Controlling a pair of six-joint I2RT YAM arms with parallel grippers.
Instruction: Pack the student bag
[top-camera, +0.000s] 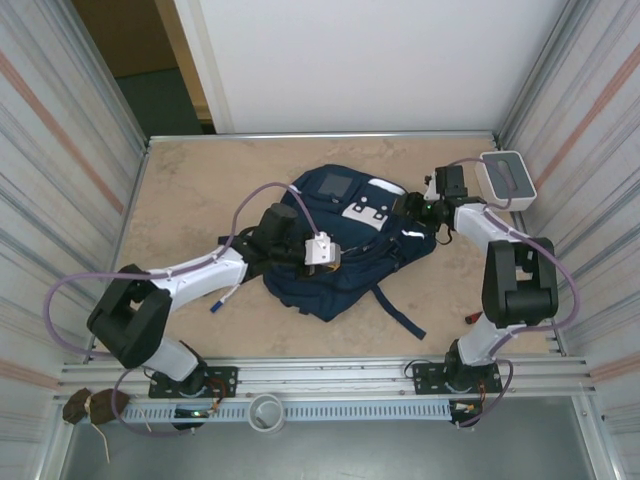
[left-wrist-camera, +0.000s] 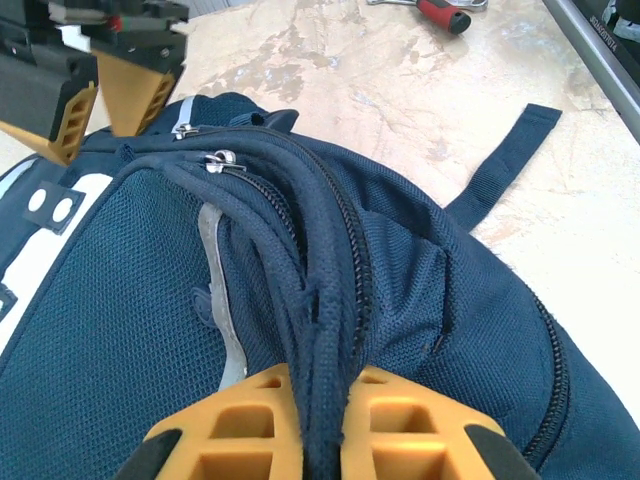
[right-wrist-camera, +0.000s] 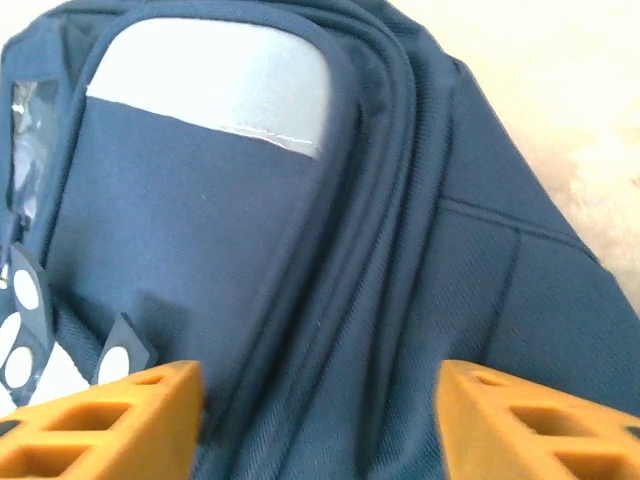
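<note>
The student bag (top-camera: 345, 245), navy with a grey patch and white label, lies flat mid-table. My left gripper (top-camera: 340, 257) is shut on a raised fold of its zipper seam (left-wrist-camera: 322, 400), the orange fingers (left-wrist-camera: 230, 420) pinching the navy mesh from both sides. Two zipper pulls (left-wrist-camera: 220, 160) sit further along that seam. My right gripper (top-camera: 418, 208) stands open at the bag's far right edge, and its fingers (left-wrist-camera: 130, 85) also show in the left wrist view. In the right wrist view the open gripper (right-wrist-camera: 320, 420) straddles the bag's fabric (right-wrist-camera: 250, 230), below the grey patch (right-wrist-camera: 230, 80).
A white-grey box (top-camera: 507, 178) stands at the back right corner. A red-handled tool (left-wrist-camera: 445, 15) lies on the table right of the bag. A loose strap (left-wrist-camera: 505, 165) trails toward the near edge. Corrugated walls close in the table (top-camera: 200, 190) left and right.
</note>
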